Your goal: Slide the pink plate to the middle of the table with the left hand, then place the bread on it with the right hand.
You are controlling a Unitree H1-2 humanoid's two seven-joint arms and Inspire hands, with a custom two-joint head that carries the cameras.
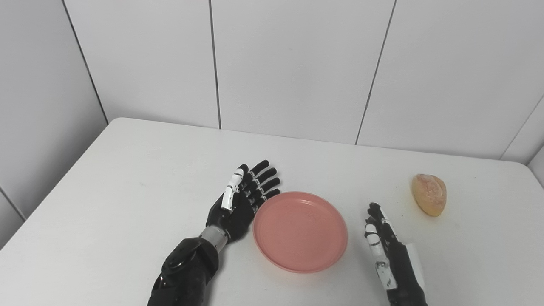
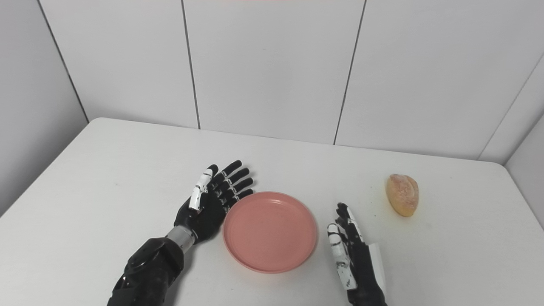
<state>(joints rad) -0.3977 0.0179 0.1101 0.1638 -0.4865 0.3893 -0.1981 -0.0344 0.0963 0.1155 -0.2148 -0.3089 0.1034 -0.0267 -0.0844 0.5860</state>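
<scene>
On white table (image 1: 127, 178), empty pink plate (image 1: 300, 231), bread (image 1: 429, 194) well apart

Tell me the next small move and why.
Probably reach the right hand toward the bread. The pink plate already sits near the table's middle, empty, with the open left hand at its left rim; the bread lies untouched, beyond the right hand's fingers.
</scene>
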